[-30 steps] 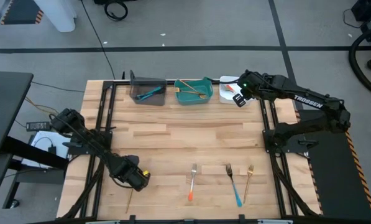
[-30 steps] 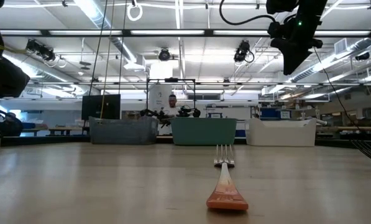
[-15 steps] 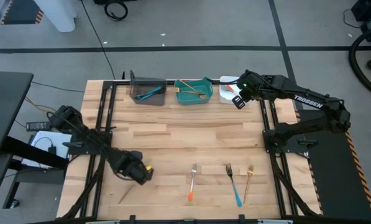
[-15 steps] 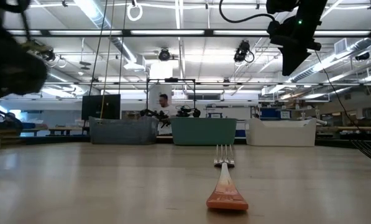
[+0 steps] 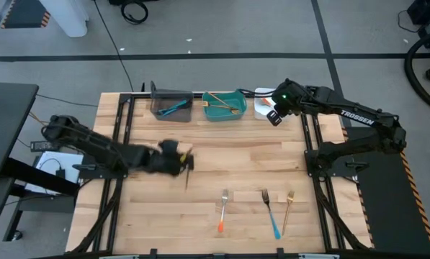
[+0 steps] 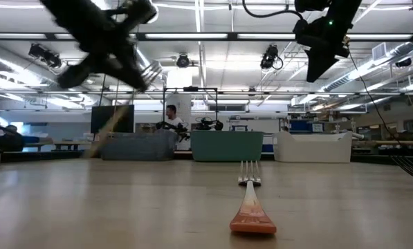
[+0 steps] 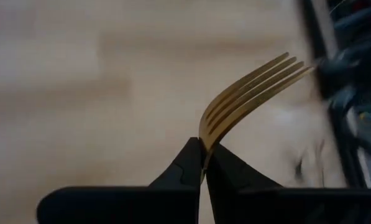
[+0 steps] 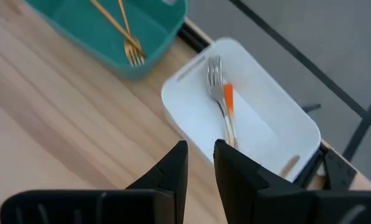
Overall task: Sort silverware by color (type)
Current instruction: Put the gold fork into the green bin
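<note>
My left gripper (image 5: 184, 161) is above the table's middle left, shut on a gold fork (image 5: 188, 177); its tines (image 7: 253, 87) stick out past the fingers. My right gripper (image 5: 274, 116) hangs above the table by the white bin (image 5: 263, 108), fingers a narrow gap apart and empty. The right wrist view shows an orange-handled fork (image 8: 225, 115) lying in the white bin (image 8: 272, 143). An orange fork (image 5: 222, 211), a blue fork (image 5: 271, 213) and a gold fork (image 5: 289, 207) lie flat near the front edge. My left gripper pinches the gold fork at its neck (image 7: 203, 142), just behind the tines, between its two fingers. The arm comes from the table's left. The fork is lifted clear; its handle (image 6: 106, 131) slants down below the gripper.
Three bins stand in a row at the far edge: a dark grey bin (image 5: 171, 106) with a blue utensil, a teal bin (image 5: 224, 105) with gold forks (image 8: 120, 31), and the white bin. Bare wood lies between the bins and the forks.
My left gripper has risen from the near left corner and gone toward the far edge and the right, to the table's middle left. The gold fork, which lay on the table, is lifted clear and goes with it.
</note>
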{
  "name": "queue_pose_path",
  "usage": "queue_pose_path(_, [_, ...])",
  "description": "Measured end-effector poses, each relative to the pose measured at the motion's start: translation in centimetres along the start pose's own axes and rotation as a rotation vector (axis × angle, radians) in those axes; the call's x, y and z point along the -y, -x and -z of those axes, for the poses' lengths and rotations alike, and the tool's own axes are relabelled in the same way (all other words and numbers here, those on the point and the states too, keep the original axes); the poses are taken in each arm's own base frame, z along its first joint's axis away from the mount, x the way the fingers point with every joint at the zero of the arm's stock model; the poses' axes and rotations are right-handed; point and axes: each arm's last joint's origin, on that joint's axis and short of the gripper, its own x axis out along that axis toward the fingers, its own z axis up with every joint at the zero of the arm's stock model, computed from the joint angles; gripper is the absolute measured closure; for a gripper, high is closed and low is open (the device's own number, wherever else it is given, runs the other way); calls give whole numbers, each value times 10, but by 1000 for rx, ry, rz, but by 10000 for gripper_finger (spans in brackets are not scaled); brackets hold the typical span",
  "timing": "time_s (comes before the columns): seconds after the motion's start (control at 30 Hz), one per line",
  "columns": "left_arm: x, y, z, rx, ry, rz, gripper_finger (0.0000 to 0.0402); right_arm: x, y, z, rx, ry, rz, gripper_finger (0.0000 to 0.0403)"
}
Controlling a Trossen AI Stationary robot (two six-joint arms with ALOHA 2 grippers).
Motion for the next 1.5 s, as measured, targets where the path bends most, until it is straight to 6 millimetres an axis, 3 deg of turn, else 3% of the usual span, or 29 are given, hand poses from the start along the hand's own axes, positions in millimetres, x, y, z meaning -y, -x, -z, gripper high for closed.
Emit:
queue_pose_path(0.3, [24,-30,-116,408,-312,205,387,-3,1,-16,156,-40,-34,318])
queue_pose_path(0.47, [10,-34,-180,577,-403,229,386,-3,2,-23,228,-59,-40,318])
queue_pose_path(0.63, [-10,-32,-222,651,-447,263,385,-2,3,-29,284,-106,-46,318])
queue_pose_path(0.9, [-14,-30,-248,701,-572,312,385,2,3,-36,343,-154,-68,318])
queue_pose_path(1.1, [16,-28,-264,651,-594,505,385,-10,5,-64,568,-34,-342,318])
queue_pose_path(1.27, [43,-18,-279,632,-656,650,385,-16,1,-84,758,64,-412,316])
queue_pose_path(1.5, [58,-22,-290,602,-733,690,385,-23,-16,-103,889,172,-610,316])
